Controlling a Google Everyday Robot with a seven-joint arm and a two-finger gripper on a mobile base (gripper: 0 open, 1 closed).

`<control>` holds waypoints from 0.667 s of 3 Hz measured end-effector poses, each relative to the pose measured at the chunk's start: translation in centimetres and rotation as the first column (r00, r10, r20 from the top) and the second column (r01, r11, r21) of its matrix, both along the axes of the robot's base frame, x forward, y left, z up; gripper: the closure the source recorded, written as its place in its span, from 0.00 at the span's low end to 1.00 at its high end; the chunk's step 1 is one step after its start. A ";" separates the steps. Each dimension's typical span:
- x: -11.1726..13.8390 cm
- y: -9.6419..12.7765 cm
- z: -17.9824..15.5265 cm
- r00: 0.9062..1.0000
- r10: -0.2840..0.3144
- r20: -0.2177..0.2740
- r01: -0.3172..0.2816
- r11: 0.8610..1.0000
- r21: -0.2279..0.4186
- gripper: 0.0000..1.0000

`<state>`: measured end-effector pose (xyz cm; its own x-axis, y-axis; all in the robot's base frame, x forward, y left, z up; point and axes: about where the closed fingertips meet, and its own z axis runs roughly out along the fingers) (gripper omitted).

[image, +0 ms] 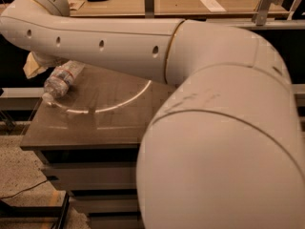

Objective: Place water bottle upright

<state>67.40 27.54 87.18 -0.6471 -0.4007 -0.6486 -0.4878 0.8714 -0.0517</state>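
The water bottle point(60, 80) is clear crinkled plastic with a white-and-red label band. It lies slanted at the far left edge of the brown table top point(109, 123), its lower end toward the front left and its upper end running under my arm. My white arm point(119, 44) reaches from the right across the table to the bottle. My gripper is partly hidden behind the arm's far end, just above the bottle's upper end. Whether it touches the bottle does not show.
The table is a low cabinet with drawers point(90, 175). A tan finger of my gripper shows beside the bottle at the left edge. A wooden bench point(190, 6) with papers stands behind. My elbow joint point(224, 151) blocks the right half of the view.
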 end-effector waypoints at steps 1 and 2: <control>1.9 -0.2 -1.6 0.995 -0.094 -0.025 0.091 0.991 -0.099 0.00; 2.7 -1.5 -2.7 0.988 -0.148 -0.035 0.140 0.976 -0.167 0.18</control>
